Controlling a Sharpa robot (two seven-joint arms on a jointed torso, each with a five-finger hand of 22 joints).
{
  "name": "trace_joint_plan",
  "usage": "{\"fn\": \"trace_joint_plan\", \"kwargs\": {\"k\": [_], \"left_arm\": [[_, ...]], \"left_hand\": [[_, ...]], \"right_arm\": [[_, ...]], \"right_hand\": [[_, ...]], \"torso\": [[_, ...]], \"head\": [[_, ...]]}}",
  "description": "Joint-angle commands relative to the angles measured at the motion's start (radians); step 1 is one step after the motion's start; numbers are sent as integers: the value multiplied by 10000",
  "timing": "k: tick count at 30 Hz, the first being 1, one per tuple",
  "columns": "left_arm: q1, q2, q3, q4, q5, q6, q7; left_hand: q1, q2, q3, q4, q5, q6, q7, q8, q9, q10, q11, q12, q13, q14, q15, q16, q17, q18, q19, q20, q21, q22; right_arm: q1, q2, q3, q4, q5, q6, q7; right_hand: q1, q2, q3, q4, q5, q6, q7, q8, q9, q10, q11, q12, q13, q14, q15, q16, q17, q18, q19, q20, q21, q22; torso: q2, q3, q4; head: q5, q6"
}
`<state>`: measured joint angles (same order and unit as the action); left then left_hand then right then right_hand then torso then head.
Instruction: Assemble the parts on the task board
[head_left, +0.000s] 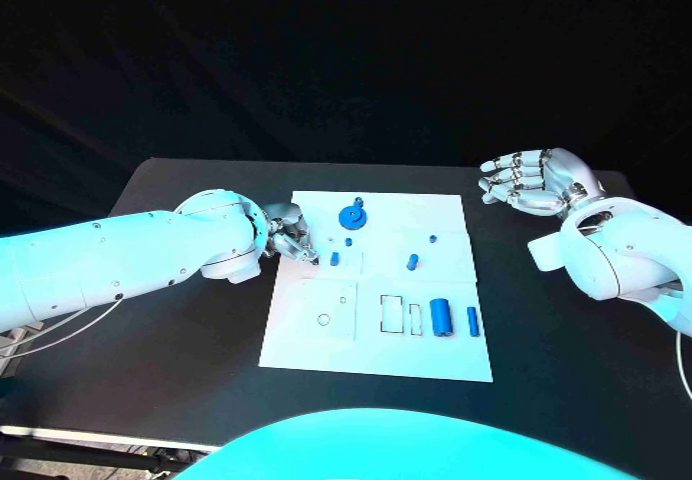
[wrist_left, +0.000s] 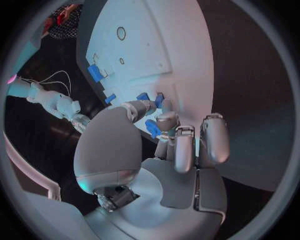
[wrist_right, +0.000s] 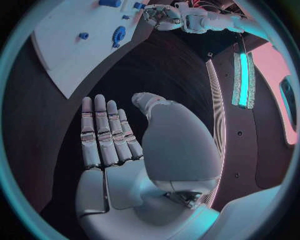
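The white board (head_left: 378, 290) lies flat in the middle of the black surface (head_left: 188, 330), and everything below is placed against it. The left hand (head_left: 283, 236) sits at the board's left edge, its fingertips (wrist_left: 166, 120) pressed together around a small blue peg (wrist_left: 152, 128); the left wrist view shows the peg caught between the tips, just above the board. Nearby on the board stand other short blue pegs (head_left: 335, 258), and toward the far edge a blue wheel-shaped part (head_left: 352, 216). Toward the near right corner two longer blue cylinders (head_left: 441, 318) lie beside an outlined slot. The right hand (head_left: 537, 180) hovers beyond the board's far right corner, well apart from it, fingers straight and holding nothing.

The pegs look like hard, light plastic: stiff, unlikely to break, but smooth and small, so they could easily roll or slip out of a loose pinch. The safest hold is probably across the middle of the shaft, leaving the lower end free to enter a hole. The wheel would be better taken by its rim or its raised hub.
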<state>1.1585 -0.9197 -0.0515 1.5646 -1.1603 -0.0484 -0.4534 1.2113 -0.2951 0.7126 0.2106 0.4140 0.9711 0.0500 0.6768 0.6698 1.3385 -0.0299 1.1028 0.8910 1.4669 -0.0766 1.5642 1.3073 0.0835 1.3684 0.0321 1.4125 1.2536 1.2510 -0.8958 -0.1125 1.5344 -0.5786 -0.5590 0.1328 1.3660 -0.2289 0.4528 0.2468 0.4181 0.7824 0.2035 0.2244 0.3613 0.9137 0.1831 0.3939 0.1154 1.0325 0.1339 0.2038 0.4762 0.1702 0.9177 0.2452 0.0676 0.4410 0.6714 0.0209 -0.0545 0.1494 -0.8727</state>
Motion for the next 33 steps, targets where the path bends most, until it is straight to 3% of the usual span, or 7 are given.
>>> {"fn": "trace_joint_plan", "kwargs": {"k": [1,6,14,20,33], "left_arm": [[-31,29,-27,-34,198,205,84],[-28,66,-7,-108,311,194,122],[19,105,132,-238,599,436,232],[195,206,218,-476,886,1161,225],[451,575,257,-1055,1214,2744,104]], "left_hand": [[86,43,1801,-1798,49,53,-52,35,12,76,-21,62,9,974,-68,-61,2421,-119,64,-18,45,5],[86,43,1801,-1798,49,53,-52,35,12,76,-21,62,9,974,-68,-61,2421,-119,64,-18,45,5],[82,42,1805,-1811,63,57,-53,31,13,75,-22,56,3,974,-70,-62,2420,-118,61,-21,44,1],[77,41,1806,-1815,68,58,-53,28,14,59,-22,21,-47,966,-71,-76,2396,-112,45,-22,32,-22],[72,42,1812,-1841,84,54,-50,12,14,41,-20,-9,-73,975,-71,-58,2426,-113,41,-24,32,-24]], "right_arm": [[-8,5,4,-6,1,107,94],[-13,3,4,-10,4,105,96],[-21,9,4,-18,11,104,98],[-29,30,4,-34,14,109,99],[-56,47,4,-60,32,117,95]], "right_hand": [[-104,26,-3,-61,39,-71,491,41,-17,-72,18,34,-13,-17,-1,-60,-9,113,-74,7,-36,-8],[-104,27,-2,-63,40,-73,491,41,-17,-76,19,34,-18,-19,0,-65,-12,113,-76,8,-36,-15],[-104,27,-2,-63,40,-73,491,41,-17,-76,19,34,-18,-19,0,-65,-12,113,-76,8,-36,-15],[-104,31,-1,-66,41,-76,493,43,-19,-83,21,34,-30,-22,2,-77,-19,113,-81,10,-37,-30],[-104,31,-1,-66,41,-76,493,43,-19,-83,21,34,-30,-22,2,-77,-19,113,-81,10,-37,-30]], "torso": [[-1,-5,-7],[1,-7,-3],[-2,4,1],[-6,3,-7],[8,-1,-3]], "head": [[-6,1],[-24,1],[-20,1],[1,1],[-44,1]]}}
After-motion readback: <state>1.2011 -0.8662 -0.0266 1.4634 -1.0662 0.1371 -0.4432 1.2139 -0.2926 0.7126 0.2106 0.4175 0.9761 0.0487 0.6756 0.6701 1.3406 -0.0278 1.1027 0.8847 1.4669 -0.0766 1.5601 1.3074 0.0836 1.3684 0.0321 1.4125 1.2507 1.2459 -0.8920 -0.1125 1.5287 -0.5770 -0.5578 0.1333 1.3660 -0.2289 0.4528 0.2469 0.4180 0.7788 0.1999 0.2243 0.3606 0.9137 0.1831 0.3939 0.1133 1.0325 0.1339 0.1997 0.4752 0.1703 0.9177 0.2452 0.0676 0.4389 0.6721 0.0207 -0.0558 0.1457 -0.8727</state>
